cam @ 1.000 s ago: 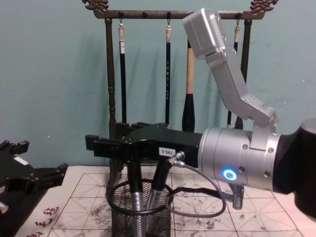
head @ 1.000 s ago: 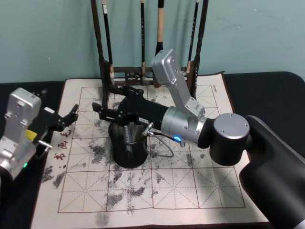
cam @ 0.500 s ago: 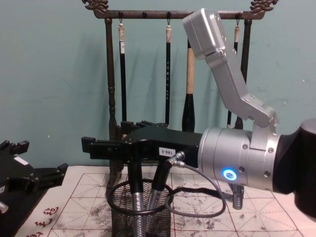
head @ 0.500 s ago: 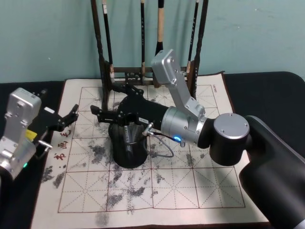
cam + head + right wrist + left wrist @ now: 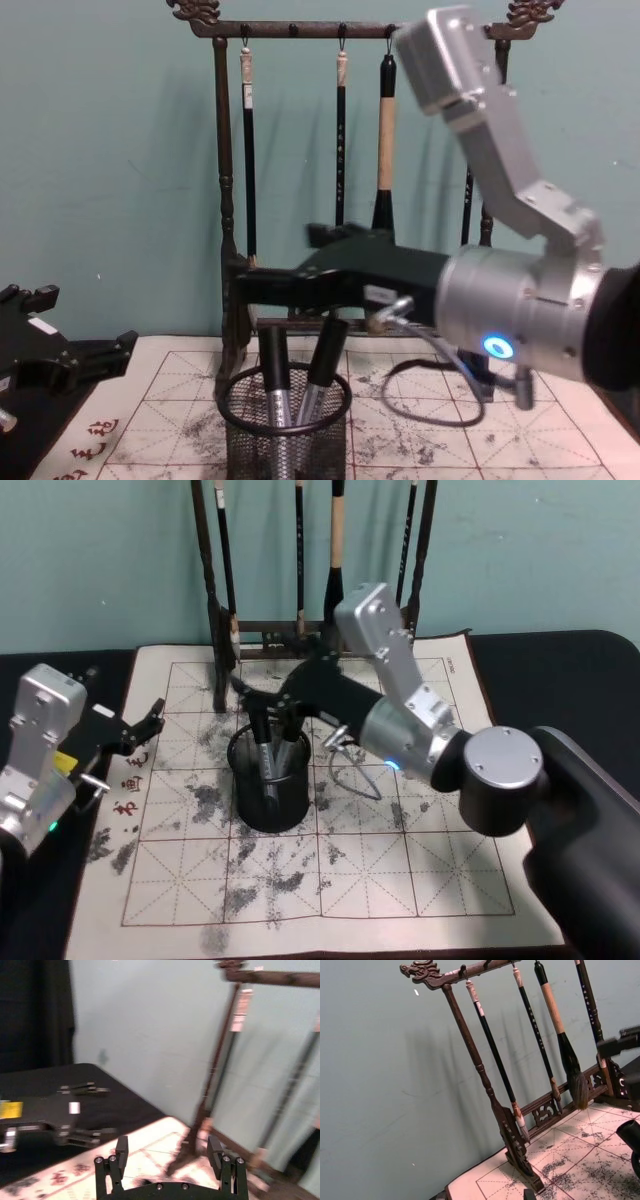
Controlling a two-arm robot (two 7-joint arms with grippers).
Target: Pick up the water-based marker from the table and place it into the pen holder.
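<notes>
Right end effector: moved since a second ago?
Yes. The right end effector has risen and pulled back off the pen holder, toward the brush rack.

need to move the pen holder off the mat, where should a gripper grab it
Grip the pen holder across its round mesh wall, low down, coming in level from the open front side. Two markers stick out above the rim, and the right gripper hangs open just above, so a top grasp is blocked.

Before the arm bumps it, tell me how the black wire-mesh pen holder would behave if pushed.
The black wire-mesh pen holder probably slides easily: open mesh looks light. It may tip, since two markers lean above its rim. The right end effector hangs open just above.
</notes>
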